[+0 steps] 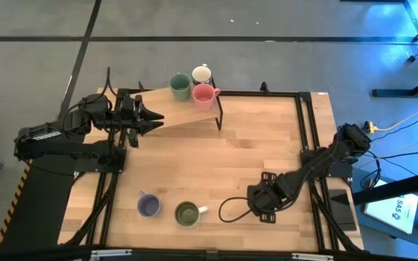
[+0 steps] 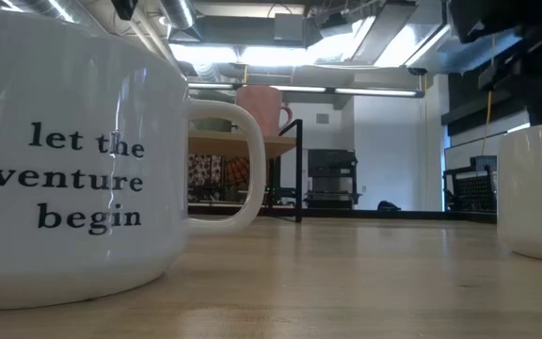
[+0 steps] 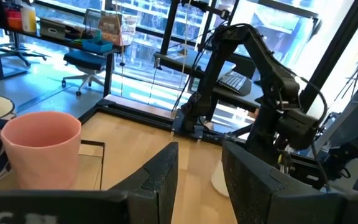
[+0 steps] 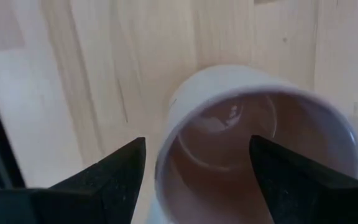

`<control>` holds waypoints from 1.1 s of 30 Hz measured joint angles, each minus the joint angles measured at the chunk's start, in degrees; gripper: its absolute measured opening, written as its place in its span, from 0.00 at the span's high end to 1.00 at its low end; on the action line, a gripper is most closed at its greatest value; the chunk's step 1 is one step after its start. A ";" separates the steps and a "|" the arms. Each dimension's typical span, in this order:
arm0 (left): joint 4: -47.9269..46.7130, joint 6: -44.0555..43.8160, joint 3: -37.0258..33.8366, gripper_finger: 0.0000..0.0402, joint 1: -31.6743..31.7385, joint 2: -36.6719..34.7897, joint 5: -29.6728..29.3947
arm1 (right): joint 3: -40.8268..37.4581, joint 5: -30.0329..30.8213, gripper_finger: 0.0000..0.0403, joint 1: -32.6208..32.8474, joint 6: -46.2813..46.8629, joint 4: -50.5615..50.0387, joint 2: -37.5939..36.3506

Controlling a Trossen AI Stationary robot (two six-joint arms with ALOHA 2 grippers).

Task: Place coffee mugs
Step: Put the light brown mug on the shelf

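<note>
1. Left claw (image 1: 153,118) is open and empty, at the bench's (image 1: 194,159) far-left corner, just beside the raised shelf (image 1: 187,109).
2. The shelf carries three mugs: teal-green mug (image 1: 180,86), white patterned mug (image 1: 202,74) and pink mug (image 1: 204,95).
3. Right claw (image 1: 256,201) hangs by the near-right edge with its fingers open astride one side of the rim of the pale mug (image 4: 260,143), brown inside, not gripping it.
4. Lavender-blue mug (image 1: 148,206) and green mug (image 1: 187,213) stand at the near edge.
</note>
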 joint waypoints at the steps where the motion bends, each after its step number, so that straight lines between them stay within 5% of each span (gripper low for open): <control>1: 0.00 0.00 0.00 0.70 0.00 -0.02 -0.03 | -0.48 0.02 0.33 -0.05 -0.22 0.92 0.00; 5: -0.06 0.02 0.00 0.70 0.00 -0.06 -0.01 | -0.85 0.59 0.44 -0.81 -2.36 1.77 0.00; 11: -0.24 0.02 0.00 0.70 0.00 -0.04 -0.02 | -0.85 0.31 0.89 -2.46 -3.82 1.34 0.00; 13: -0.28 0.02 0.00 0.70 0.00 -0.03 -0.04 | -0.87 0.11 0.96 -3.10 -6.02 1.39 0.00; 27: -1.07 -0.20 0.00 0.70 0.01 0.00 -2.29 | 11.46 1.05 0.99 -15.98 -34.33 -0.27 0.09; 33: -1.08 8.87 0.00 0.70 -0.02 2.31 3.77 | 20.10 -2.70 0.99 -23.98 -49.32 -3.30 0.09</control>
